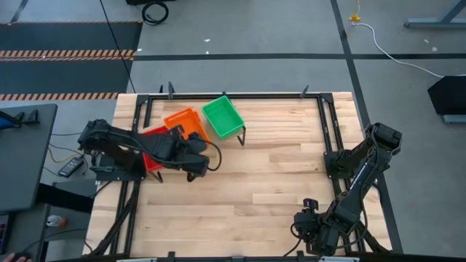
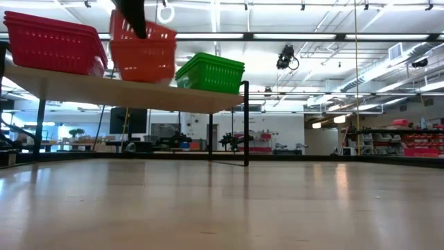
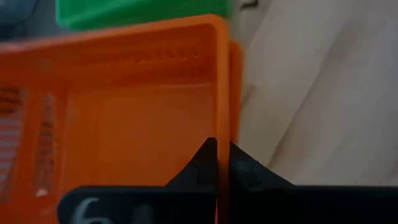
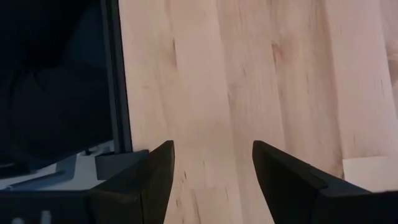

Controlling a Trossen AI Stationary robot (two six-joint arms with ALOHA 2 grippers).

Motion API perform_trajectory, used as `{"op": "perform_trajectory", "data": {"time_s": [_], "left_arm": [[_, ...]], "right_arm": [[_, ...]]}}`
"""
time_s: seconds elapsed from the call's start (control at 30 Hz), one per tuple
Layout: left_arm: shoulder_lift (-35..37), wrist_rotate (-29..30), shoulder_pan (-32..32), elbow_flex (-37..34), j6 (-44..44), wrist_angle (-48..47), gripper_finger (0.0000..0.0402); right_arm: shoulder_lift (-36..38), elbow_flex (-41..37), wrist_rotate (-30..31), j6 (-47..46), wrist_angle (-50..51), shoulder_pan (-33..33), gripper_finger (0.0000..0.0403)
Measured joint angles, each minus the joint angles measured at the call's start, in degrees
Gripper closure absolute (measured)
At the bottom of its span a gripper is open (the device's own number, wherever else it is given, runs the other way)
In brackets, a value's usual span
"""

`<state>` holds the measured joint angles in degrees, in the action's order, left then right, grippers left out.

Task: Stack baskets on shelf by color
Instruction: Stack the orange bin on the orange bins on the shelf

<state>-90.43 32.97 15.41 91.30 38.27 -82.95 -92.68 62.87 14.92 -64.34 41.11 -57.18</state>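
Observation:
On the pale shelf (image 2: 104, 90) stand red baskets (image 2: 48, 45) at its left end, orange baskets (image 2: 142, 59) in the middle and green baskets (image 2: 208, 73) at its right end. My left gripper (image 1: 191, 140) is over the orange stack (image 1: 182, 120), shut on the top orange basket (image 3: 124, 124); a second orange basket (image 3: 236, 74) shows just under it. The arm partly covers the red baskets (image 1: 153, 156). My right gripper (image 1: 309, 218) waits open near the table's near right corner, its fingers (image 4: 155, 174) above bare wood. My left gripper (image 3: 217, 165) pinches the top orange basket's side wall at its rim (image 3: 219, 134), one finger inside the basket and one outside. The fingers come from above (image 2: 135, 17), pointing down. The basket sits over the lower orange basket; whether it rests in it I cannot tell.
The shelf's thin black legs (image 2: 245, 125) stand on the slatted wooden tabletop (image 1: 277, 167). A black metal frame (image 1: 328, 124) runs along the table's edges. The table's middle and right (image 2: 277, 201) carry no objects.

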Motion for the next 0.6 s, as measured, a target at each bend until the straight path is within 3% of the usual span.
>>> {"op": "perform_trajectory", "data": {"time_s": [0.6], "left_arm": [[0.1,0.5,-0.7,-2.3,-2.9,6.4,0.0381]], "right_arm": [[0.0,0.0,0.0,0.0,-1.1,0.0,0.018]]}}
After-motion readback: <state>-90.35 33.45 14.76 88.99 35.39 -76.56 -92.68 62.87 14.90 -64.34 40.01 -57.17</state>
